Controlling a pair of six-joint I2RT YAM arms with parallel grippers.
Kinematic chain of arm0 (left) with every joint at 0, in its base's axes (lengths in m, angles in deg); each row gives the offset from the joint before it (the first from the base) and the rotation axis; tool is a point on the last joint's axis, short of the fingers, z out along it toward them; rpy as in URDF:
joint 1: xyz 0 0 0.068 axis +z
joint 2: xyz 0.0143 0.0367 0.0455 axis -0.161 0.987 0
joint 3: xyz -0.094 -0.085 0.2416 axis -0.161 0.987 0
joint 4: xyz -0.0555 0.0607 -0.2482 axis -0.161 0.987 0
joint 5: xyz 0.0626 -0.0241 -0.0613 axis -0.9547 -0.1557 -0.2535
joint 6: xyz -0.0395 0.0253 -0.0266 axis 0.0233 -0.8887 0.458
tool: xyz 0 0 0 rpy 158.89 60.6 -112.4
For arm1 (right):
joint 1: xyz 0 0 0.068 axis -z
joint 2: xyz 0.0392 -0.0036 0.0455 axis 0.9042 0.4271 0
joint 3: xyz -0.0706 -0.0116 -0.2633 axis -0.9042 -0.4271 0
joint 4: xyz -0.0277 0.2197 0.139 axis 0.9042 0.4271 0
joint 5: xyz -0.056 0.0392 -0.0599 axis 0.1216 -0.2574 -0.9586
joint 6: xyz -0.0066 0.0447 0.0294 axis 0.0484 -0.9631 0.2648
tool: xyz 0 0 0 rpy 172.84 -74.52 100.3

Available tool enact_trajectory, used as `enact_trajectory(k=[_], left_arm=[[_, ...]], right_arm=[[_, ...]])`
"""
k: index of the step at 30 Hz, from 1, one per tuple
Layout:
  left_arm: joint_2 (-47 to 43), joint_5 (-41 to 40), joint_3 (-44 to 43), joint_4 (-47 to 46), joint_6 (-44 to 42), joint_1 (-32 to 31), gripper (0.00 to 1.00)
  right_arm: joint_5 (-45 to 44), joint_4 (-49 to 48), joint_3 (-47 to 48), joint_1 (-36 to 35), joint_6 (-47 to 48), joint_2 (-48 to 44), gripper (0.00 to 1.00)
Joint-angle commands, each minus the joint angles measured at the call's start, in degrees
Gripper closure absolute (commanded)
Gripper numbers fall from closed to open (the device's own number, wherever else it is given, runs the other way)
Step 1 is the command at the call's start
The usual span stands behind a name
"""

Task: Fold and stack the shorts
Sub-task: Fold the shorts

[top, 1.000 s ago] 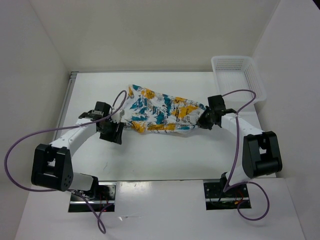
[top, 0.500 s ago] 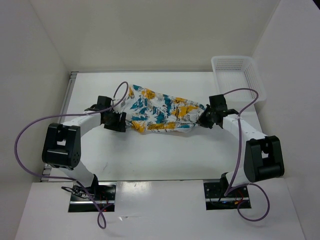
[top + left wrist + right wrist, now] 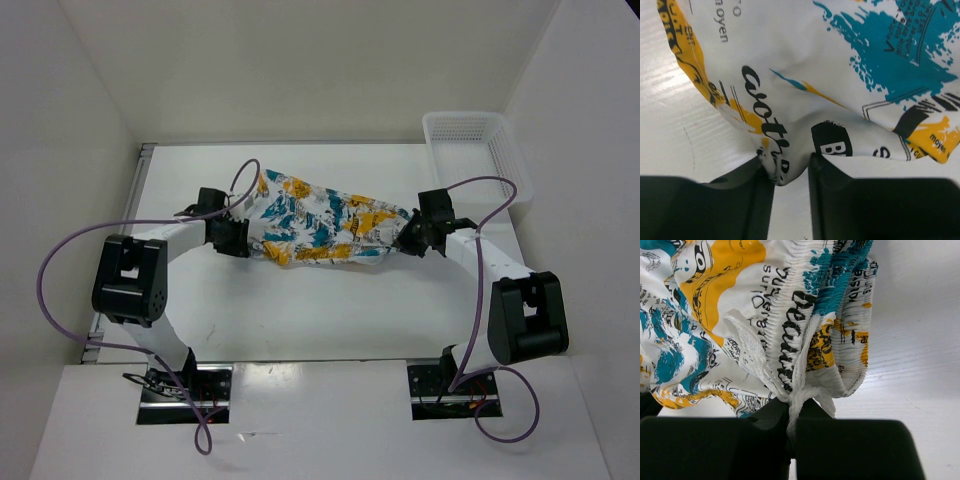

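Observation:
The shorts lie wrinkled and spread across the middle of the table, white with a teal, yellow-orange and black print. My left gripper is at their left edge. In the left wrist view it is open, and a small fold of the shorts hangs between the two fingers. My right gripper is at their right end. In the right wrist view it is shut on the elastic waistband and white drawstring of the shorts.
A white mesh basket stands at the back right corner of the table. White walls close in the table on the left, back and right. Purple cables loop from both arms.
My left arm has swung in toward the shorts, and its gripper now reaches their left edge. My right gripper has stayed shut at the right end.

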Motion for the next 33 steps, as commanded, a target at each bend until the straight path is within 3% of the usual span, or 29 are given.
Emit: enact_trajectory(k=[1, 7, 13, 18, 20, 22, 23, 24, 25, 29, 33], left_arm=[[2.3, 2.4, -2.7, 0.7, -0.4, 0.7, 0.66], [1.5, -1.0, -3.9, 2.0, -0.4, 1.8, 0.99], [-5.2, -6.1, -7.4, 13.6, -0.4, 7.1, 1.0], [-7.2, -11.6, -2.3, 18.7, -0.4, 7.6, 1.0], [-7.7, -11.0, 0.1, 20.3, -0.4, 6.3, 0.97], [-8.3, -9.8, 0.6, 22.5, -0.4, 5.8, 0.87], [-8.3, -9.1, 0.6, 23.7, -0.4, 5.8, 0.78], [-8.9, -8.6, 0.6, 24.9, -0.4, 5.8, 0.57], [-8.9, -8.6, 0.6, 27.3, -0.4, 5.8, 0.51], [-11.9, -8.5, -3.0, 35.2, -0.4, 7.1, 0.44], [-13.8, -1.7, -13.7, 37.0, -0.4, 7.8, 0.39]], right_arm=[[-0.2, -1.8, 0.9, 0.2, 0.8, -0.7, 1.0], [-0.2, -1.8, 0.9, 0.8, 0.8, 0.3, 1.0], [-3.0, 1.0, 1.4, 2.6, 0.8, 0.3, 1.0], [-2.3, 1.0, 1.9, 2.6, 2.1, 1.0, 1.0], [-1.4, 0.3, 1.9, 2.6, 2.6, 2.3, 1.0], [-0.8, 0.3, 1.9, 2.6, 3.1, 3.0, 1.0], [-0.8, 0.3, 1.9, 2.6, 3.8, 3.0, 1.0], [-0.1, 0.3, 1.9, 2.6, 3.8, 3.6, 1.0], [-0.1, 1.0, 2.6, 2.6, 4.4, 3.6, 1.0], [-0.6, 2.7, 2.6, 2.6, 5.5, 3.6, 1.0], [-1.7, 3.2, 2.6, 2.6, 5.5, 3.6, 1.0]])
